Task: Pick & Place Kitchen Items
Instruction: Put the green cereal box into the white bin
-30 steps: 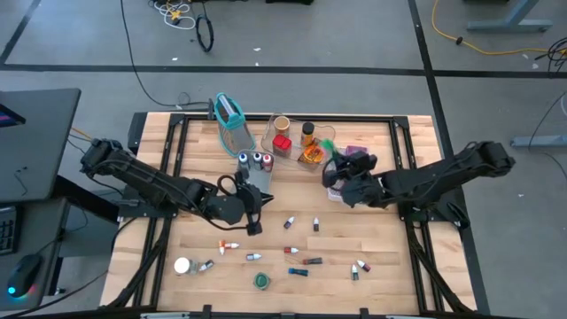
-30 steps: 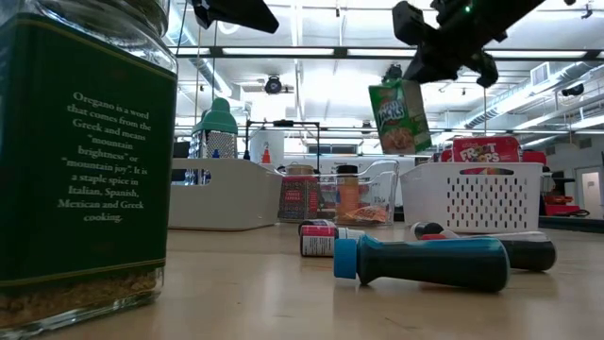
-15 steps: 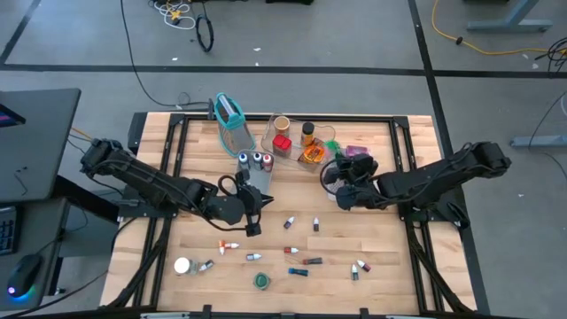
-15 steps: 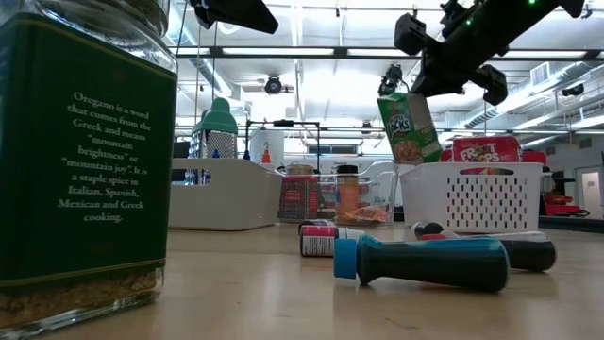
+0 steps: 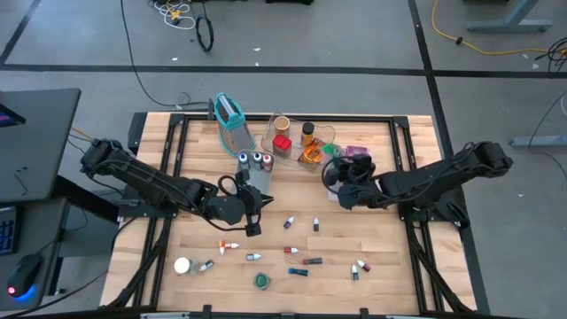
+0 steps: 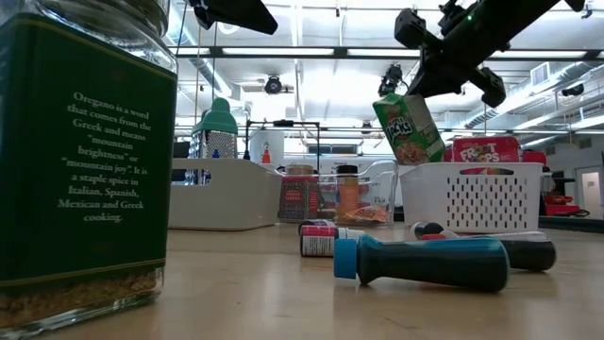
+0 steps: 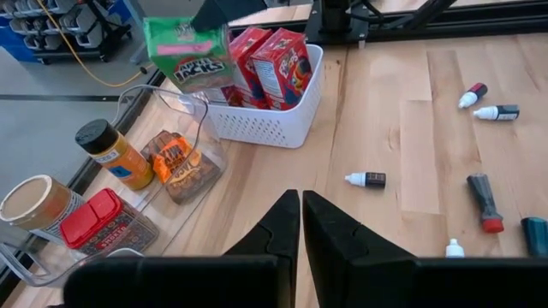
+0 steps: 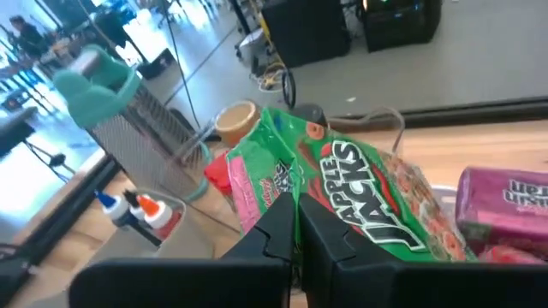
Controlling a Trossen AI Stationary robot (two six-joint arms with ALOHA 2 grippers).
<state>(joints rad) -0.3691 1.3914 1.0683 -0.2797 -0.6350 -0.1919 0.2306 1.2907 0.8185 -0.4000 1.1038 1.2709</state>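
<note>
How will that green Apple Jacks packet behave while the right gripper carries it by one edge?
The green packet hangs tilted from the right gripper, pinched at its top, so it probably swings in transit. It looks like a small soft plastic pouch: likely light and fairly floppy. It may land askew in the white basket.

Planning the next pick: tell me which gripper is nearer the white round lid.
Left. The left gripper sits just up and right of the white round lid; the right gripper holds a green packet across the table.

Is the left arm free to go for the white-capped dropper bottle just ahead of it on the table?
Probably yes. The left gripper is shut and holds nothing, and the dropper bottle lies alone on bare table ahead of it, nothing between. The fingers would need to open first.
</note>
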